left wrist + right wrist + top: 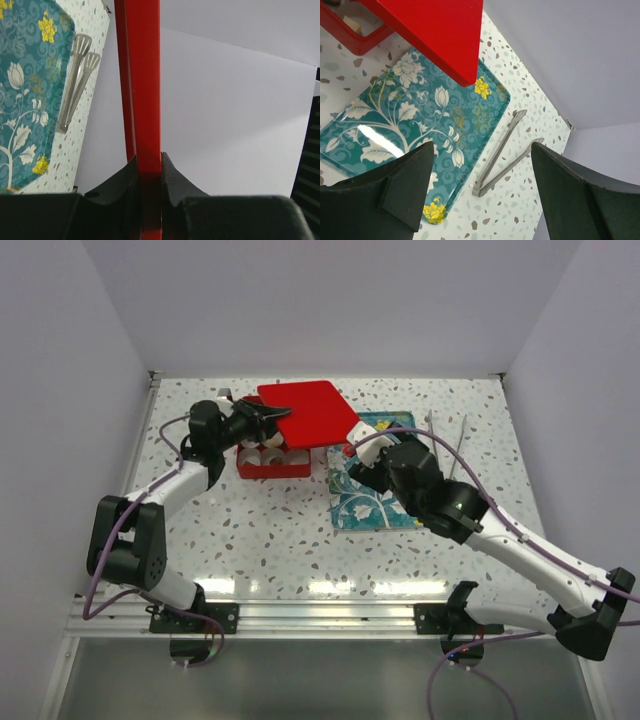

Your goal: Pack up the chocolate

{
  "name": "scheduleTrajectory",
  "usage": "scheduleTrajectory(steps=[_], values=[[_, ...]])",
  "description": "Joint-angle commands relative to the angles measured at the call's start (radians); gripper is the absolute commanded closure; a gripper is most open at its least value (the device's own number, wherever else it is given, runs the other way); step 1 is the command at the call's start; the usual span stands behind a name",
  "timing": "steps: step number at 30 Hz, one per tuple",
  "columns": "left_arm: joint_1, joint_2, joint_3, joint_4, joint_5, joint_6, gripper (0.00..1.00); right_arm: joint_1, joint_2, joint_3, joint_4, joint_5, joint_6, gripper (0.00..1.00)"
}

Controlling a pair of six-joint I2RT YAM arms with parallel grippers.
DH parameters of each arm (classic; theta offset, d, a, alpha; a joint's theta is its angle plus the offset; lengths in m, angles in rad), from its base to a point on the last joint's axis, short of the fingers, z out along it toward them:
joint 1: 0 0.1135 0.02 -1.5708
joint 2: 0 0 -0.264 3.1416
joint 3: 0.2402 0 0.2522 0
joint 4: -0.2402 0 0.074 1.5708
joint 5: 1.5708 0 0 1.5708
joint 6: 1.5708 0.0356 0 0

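The left fingers (171,181) were clamped from both sides on the edge of a flat red lid (142,75). The left wrist view showed the lid edge-on, running straight up between them. The right fingers (407,186) stood wide apart with nothing between them, above a teal flowered tray (445,115). From above, the lid showed instead as a broad red sheet held over the back of a red box (270,470), with one corner reaching toward the tray. Only that view showed the round white paper cups (272,452) lined up inside the box, partly hidden under the lid. Whether the chocolate lay in them could not be told, since the cups were too small and too covered to read. The right wrist view caught just one corner of the box, with the lid's pointed corner hanging over the tray's flower print. Metal tongs (502,150) lay on the speckled desk (495,215) just beside the tray, on its right.
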Motion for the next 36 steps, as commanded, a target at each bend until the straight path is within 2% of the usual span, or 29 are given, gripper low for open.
scheduleTrajectory(steps=[1,7,10,12,14,20,21,24,28,32,36], values=[[0.030,0.003,0.088,0.089,0.046,0.078,1.00,-0.004,-0.044,0.104,-0.040,-0.037,0.056,0.18],[0.070,-0.004,0.213,-0.095,0.064,0.285,1.00,-0.012,0.028,0.251,-0.061,-0.071,0.082,0.16],[0.085,-0.013,0.281,-0.186,0.083,0.388,1.00,-0.059,0.087,0.323,-0.070,-0.146,0.114,0.15],[0.099,-0.017,0.298,-0.239,0.096,0.451,1.00,-0.105,0.126,0.371,-0.102,-0.241,0.176,0.15],[0.108,-0.028,0.299,-0.250,0.125,0.476,1.00,-0.206,0.190,0.461,-0.141,-0.339,0.231,0.15],[0.139,-0.054,0.284,-0.256,0.234,0.572,1.00,-0.406,0.327,0.615,-0.138,-0.658,0.403,0.16],[0.142,-0.060,0.280,-0.246,0.248,0.583,1.00,-0.433,0.341,0.630,-0.129,-0.780,0.462,0.16],[0.146,-0.082,0.257,-0.198,0.299,0.588,1.00,-0.556,0.394,0.597,-0.041,-1.019,0.612,0.18],[0.151,-0.105,0.218,-0.126,0.343,0.578,1.00,-0.621,0.431,0.482,0.156,-1.282,0.811,0.21],[0.149,-0.123,0.192,-0.030,0.374,0.546,1.00,-0.628,0.443,0.370,0.394,-1.414,0.967,0.27],[0.149,-0.131,0.146,0.128,0.391,0.450,1.00,-0.628,0.448,0.279,0.523,-1.462,1.084,0.31]])
